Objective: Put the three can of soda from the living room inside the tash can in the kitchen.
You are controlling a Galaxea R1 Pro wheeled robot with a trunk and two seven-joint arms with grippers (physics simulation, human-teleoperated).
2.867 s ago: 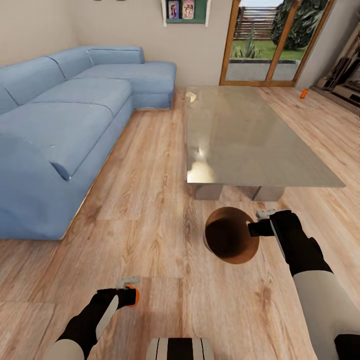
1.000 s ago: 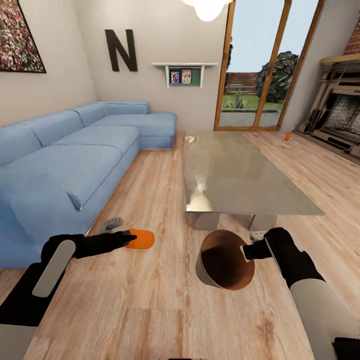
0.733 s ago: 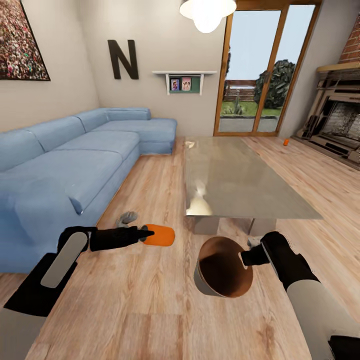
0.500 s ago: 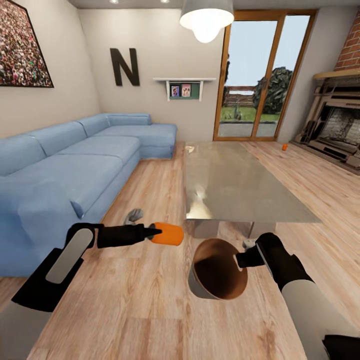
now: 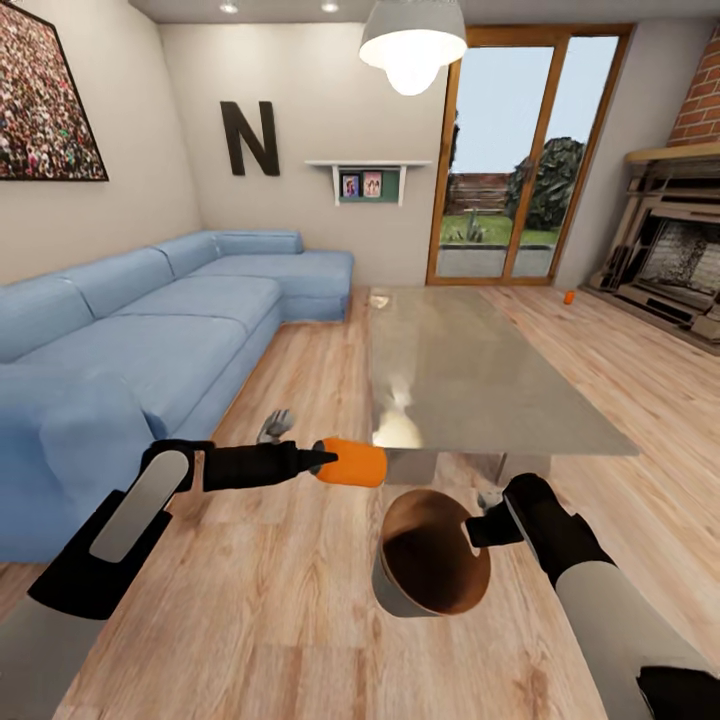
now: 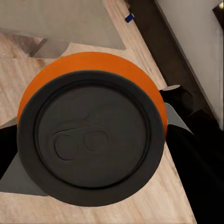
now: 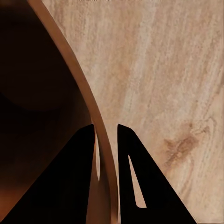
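Note:
My left gripper is shut on a bright orange can of soda, held sideways in the air just up and left of the trash can's rim. The can's dark end faces the left wrist camera, between the fingers. The trash can, grey outside and brown inside, is tilted with its mouth toward me. My right gripper is shut on its rim, one finger inside the rim and one outside. A second orange can stands far off on the floor by the fireplace. A small blue object lies on the floor.
A glass-topped coffee table stands right behind the trash can. A long blue sofa runs along the left. A fireplace unit is at the far right, a glass door at the back. Open wood floor lies in front.
The head view has tilted up. My left arm has carried the orange can up and to the right, closer to the trash can, which the right gripper still holds.

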